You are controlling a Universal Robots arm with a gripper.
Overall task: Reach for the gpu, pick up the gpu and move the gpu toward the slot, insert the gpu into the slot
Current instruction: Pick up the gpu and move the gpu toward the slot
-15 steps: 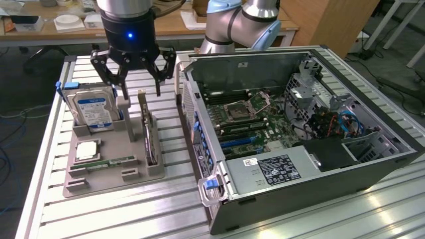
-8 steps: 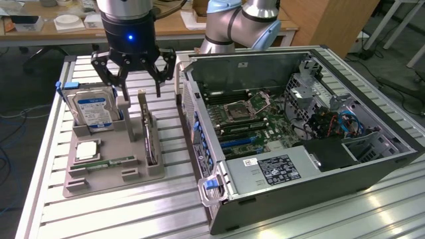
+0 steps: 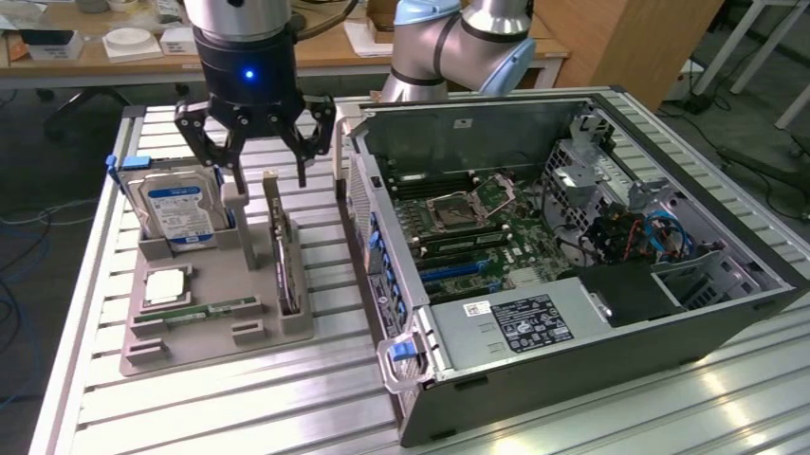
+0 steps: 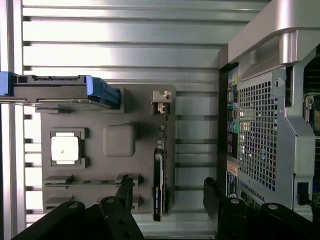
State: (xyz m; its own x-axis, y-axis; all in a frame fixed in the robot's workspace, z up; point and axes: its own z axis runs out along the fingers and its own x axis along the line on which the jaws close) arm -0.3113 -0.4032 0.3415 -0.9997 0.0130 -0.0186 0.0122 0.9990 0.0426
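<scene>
The gpu (image 3: pixel 284 258) is a thin dark card standing on edge in a grey holder tray (image 3: pixel 215 327), its pale bracket end (image 3: pixel 269 182) pointing up toward the arm. My gripper (image 3: pixel 268 180) hangs open just above that end, one finger on each side and touching nothing. In the wrist view the gpu (image 4: pixel 158 185) runs between the two black fingers (image 4: pixel 124 189), with the gripper (image 4: pixel 169 192) straddling it. The open computer case (image 3: pixel 570 256) lies at the exterior view's right, and its motherboard's blue expansion slots (image 3: pixel 446 271) are bare.
The tray also holds a blue-labelled hard drive (image 3: pixel 177 210) upright, a silver processor (image 3: pixel 167 284) and a green memory stick (image 3: pixel 203 310). The case's perforated rear wall (image 4: pixel 257 135) stands close beside the tray. Everything rests on a slatted metal table (image 3: pixel 253 398).
</scene>
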